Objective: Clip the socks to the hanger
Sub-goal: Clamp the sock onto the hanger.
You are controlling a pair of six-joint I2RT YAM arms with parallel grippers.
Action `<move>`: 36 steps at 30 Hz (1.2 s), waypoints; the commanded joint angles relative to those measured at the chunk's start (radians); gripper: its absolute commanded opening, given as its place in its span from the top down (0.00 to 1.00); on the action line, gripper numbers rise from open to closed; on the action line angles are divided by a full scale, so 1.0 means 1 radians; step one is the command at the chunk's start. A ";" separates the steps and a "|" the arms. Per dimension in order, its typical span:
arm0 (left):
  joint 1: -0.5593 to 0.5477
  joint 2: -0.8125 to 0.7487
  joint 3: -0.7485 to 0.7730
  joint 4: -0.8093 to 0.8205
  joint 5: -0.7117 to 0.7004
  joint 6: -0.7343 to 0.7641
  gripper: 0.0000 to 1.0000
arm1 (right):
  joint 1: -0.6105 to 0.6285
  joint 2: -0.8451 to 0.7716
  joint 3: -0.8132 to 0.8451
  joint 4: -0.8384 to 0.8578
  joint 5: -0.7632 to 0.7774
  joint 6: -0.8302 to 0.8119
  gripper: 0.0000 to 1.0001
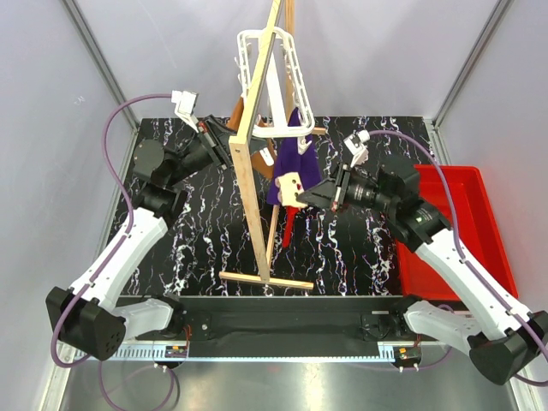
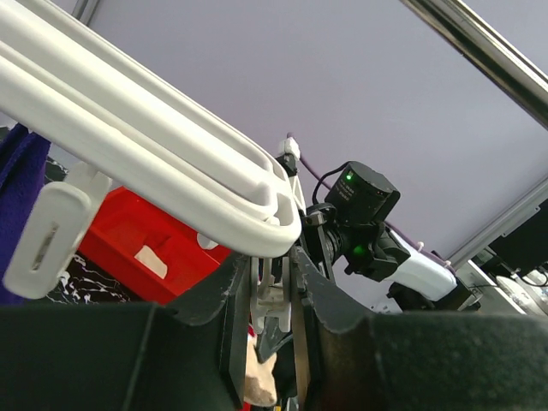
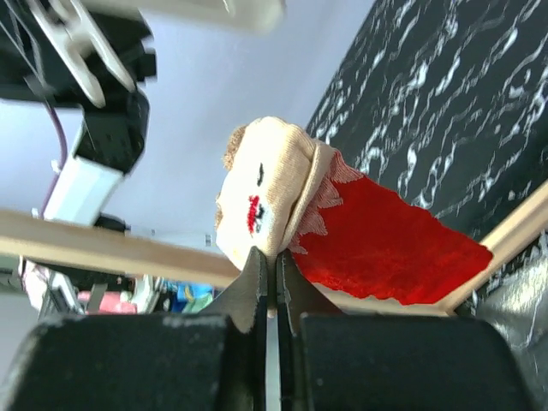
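Observation:
The white hanger (image 1: pixel 272 64) hangs from the pale wooden stand (image 1: pixel 248 171). My left gripper (image 1: pixel 227 139) is at its left side, and in the left wrist view (image 2: pixel 274 300) it is shut on a small white clip (image 2: pixel 276 301) under the hanger's bars (image 2: pixel 154 145). My right gripper (image 1: pixel 315 195) is shut on the beige cuff of a sock (image 1: pixel 293 187) and holds it up beside the stand, the red foot part hanging down. In the right wrist view the gripper (image 3: pixel 276 261) pinches the cuff's edge (image 3: pixel 270 184). A bit of beige sock (image 2: pixel 257 372) shows below the clip.
A purple cloth (image 1: pixel 291 163) hangs from the hanger just behind the sock, and a brown cloth (image 1: pixel 237 111) hangs on the left. A red bin (image 1: pixel 454 223) stands at the table's right edge. The stand's foot bars (image 1: pixel 265 279) lie on the black marbled table.

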 commanded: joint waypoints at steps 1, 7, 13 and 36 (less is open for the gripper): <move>-0.008 -0.012 -0.002 0.035 -0.033 -0.023 1.00 | 0.015 0.006 0.013 0.199 0.087 0.058 1.00; -0.023 -0.041 0.044 -0.236 -0.164 0.013 1.00 | 0.049 0.017 -0.013 0.328 0.205 0.077 1.00; -0.029 -0.078 0.047 -0.346 -0.266 0.018 1.00 | 0.078 0.018 -0.007 0.336 0.299 0.065 1.00; -0.060 -0.048 0.033 -0.283 -0.285 -0.008 1.00 | 0.150 0.087 0.028 0.364 0.339 0.065 1.00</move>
